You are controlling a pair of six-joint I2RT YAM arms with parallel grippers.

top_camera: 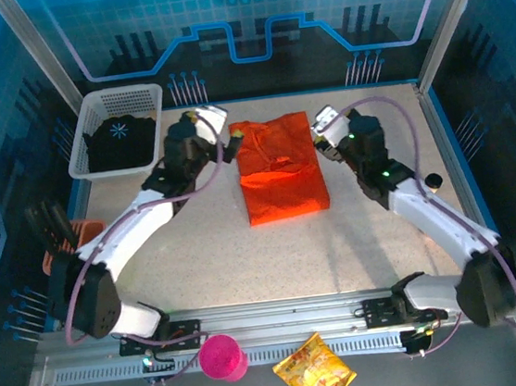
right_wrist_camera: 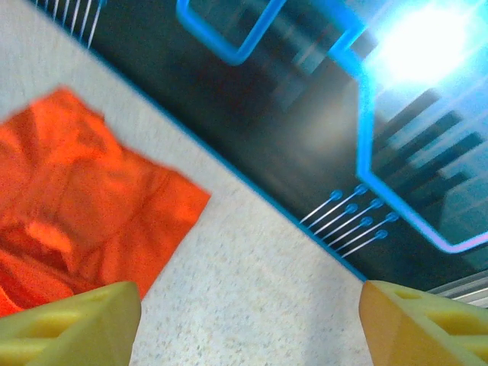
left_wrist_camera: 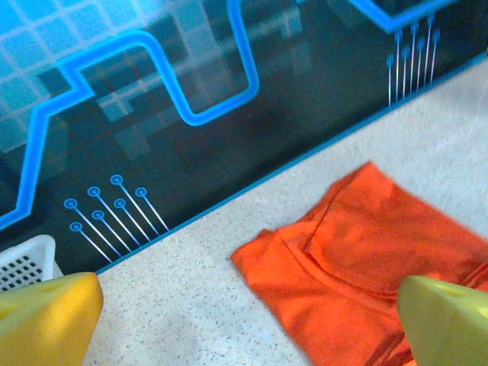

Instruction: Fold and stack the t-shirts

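A bright-orange t-shirt (top_camera: pixel 278 167) lies folded into a rectangle on the speckled table, towards the back. My left gripper (top_camera: pixel 221 134) hovers at its far left corner, jaws open and empty. The left wrist view has that orange t-shirt (left_wrist_camera: pixel 366 252) corner between the yellow fingertips (left_wrist_camera: pixel 46 320), with the left gripper (left_wrist_camera: pixel 248 335) over bare table. My right gripper (top_camera: pixel 320 130) stands open at the far right corner. In the right wrist view the right gripper (right_wrist_camera: pixel 248 328) holds nothing, and the orange t-shirt (right_wrist_camera: pixel 76 206) lies to its left. A black t-shirt (top_camera: pixel 122 141) with a pale-blue print sits in the basket.
The white mesh basket (top_camera: pixel 126 94) stands at the back left, close to my left arm. The back wall runs just behind both grippers. A pink cup (top_camera: pixel 223 357) and a yellow snack bag (top_camera: pixel 314 371) lie near the front rail. A small black object (top_camera: pixel 434 179) sits at the right edge.
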